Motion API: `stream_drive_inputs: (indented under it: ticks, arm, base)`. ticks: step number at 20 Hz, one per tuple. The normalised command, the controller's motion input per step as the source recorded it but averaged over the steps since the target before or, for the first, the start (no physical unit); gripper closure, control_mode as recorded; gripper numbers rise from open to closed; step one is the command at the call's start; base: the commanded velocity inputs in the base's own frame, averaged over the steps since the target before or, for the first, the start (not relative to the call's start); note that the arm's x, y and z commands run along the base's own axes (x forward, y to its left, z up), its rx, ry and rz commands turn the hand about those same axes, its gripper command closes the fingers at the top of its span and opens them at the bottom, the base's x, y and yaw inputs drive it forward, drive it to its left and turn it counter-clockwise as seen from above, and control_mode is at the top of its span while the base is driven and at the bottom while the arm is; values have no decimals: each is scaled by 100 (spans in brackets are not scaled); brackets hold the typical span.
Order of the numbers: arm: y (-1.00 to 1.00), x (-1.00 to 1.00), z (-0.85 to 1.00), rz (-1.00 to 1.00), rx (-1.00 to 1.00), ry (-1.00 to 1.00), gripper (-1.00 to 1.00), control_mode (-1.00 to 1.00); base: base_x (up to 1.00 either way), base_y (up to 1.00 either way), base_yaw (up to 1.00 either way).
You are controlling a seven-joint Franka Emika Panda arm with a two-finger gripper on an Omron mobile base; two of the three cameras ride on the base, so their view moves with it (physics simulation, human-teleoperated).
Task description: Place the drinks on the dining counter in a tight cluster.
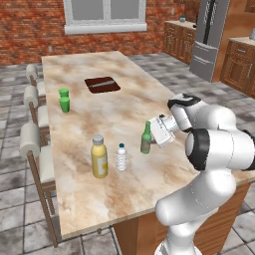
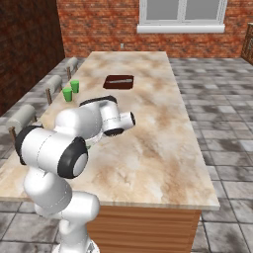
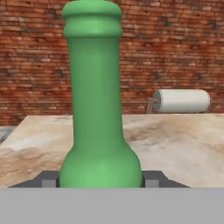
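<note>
I have the two-finger gripper closed around the slim dark-green glass bottle, its fingertips flanking the wide body just below the neck. The bottle stands upright on the beige marbled stone dining counter, a little apart from the small clear water bottle and the fat yellow juice bottle with a grey cap. Glass is stiff, slick and breakable, I judge, so gripping the body seems safest.

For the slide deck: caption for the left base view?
White arm's gripper around slim green glass bottle, right of small clear water bottle and fat yellow juice bottle, on marbled dining counter.
</note>
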Motion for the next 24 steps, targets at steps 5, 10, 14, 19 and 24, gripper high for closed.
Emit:
stream_drive_inputs:
  ticks: [5,10,14,19,24]
  arm:
    - [24,0,-16,2,-1,3,100,-100]
    - [0,-18,-16,0,0,-1,100,-100]
    - [5,-27,-9,0,0,-3,100,-100]
    - [16,-24,-14,0,0,0,100,-100]
    - [27,-2,-20,0,0,0,100,-100]
  base:
    - [0,0,0]
    - [0,0,0]
    - [0,0,0]
    - [0,0,0]
    - [0,0,0]
